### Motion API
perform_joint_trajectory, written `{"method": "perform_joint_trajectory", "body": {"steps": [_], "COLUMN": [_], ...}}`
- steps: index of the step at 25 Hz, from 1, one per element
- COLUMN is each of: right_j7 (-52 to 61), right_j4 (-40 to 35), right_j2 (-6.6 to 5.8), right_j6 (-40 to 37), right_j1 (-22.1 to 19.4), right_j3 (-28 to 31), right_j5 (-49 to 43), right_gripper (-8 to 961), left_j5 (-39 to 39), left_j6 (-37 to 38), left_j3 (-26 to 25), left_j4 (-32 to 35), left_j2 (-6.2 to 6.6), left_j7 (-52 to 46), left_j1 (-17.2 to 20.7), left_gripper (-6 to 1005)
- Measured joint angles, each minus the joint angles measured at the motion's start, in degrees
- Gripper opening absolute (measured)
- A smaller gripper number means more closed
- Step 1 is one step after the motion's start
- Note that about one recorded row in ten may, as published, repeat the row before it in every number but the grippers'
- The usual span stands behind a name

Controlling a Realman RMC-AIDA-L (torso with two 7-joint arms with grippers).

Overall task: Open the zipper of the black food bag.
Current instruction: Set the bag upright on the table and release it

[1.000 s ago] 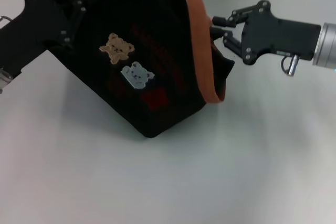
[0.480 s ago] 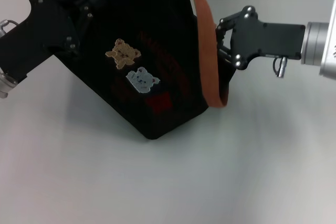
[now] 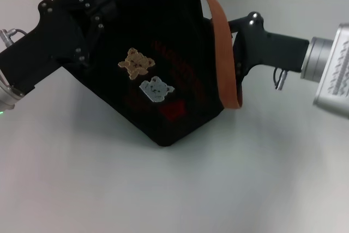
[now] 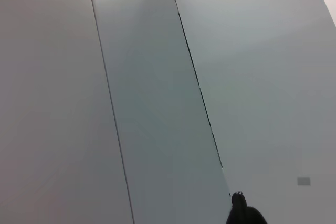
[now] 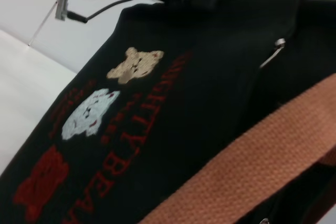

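Bag braced, zipper not yet drawn.
Left tool (image 3: 90, 23) and right tool (image 3: 232, 45) against black food bag (image 3: 163, 64); grips untellable. Next: find pull.

Black food bag (image 3: 163, 53): black fabric with red lettering (image 5: 123, 145), one tan bear patch (image 3: 136, 63), one grey bear patch (image 3: 156, 89), and an orange-brown webbing handle (image 3: 224, 53). Table (image 3: 174, 189): plain white. Both end effectors: black housings, silver wrists.
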Motion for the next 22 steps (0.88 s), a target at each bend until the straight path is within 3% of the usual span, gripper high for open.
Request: {"method": "perform_joint_trajectory", "body": {"steps": [8, 14, 19, 22], "right_j7": [-8.8, -20.3, -24.2, -24.1], "right_j4": [4.6, 9.4, 10.7, 10.6], "right_j2": [0.0, 0.0, 0.0, -0.02], "right_j6": [2.9, 2.4, 1.2, -1.1], "right_j1": [-0.7, -2.5, -3.6, -4.7], "right_j3": [0.8, 0.8, 0.8, 0.8], "right_j5": [1.7, 12.1, 14.4, 15.6], "right_gripper": [128, 132, 270, 268], "left_j5": [0.2, 0.2, 0.3, 0.3], "left_j6": [0.5, 0.9, 0.9, 1.0], "left_j3": [0.0, 0.4, 0.7, 0.7], "left_j4": [-0.5, -1.2, -1.4, -1.6], "left_j2": [0.01, 0.07, 0.09, 0.12], "left_j7": [0.0, 0.0, 0.0, -0.1], "left_j1": [0.4, 0.8, 0.9, 0.9], "left_gripper": [54, 53, 52, 52]}}
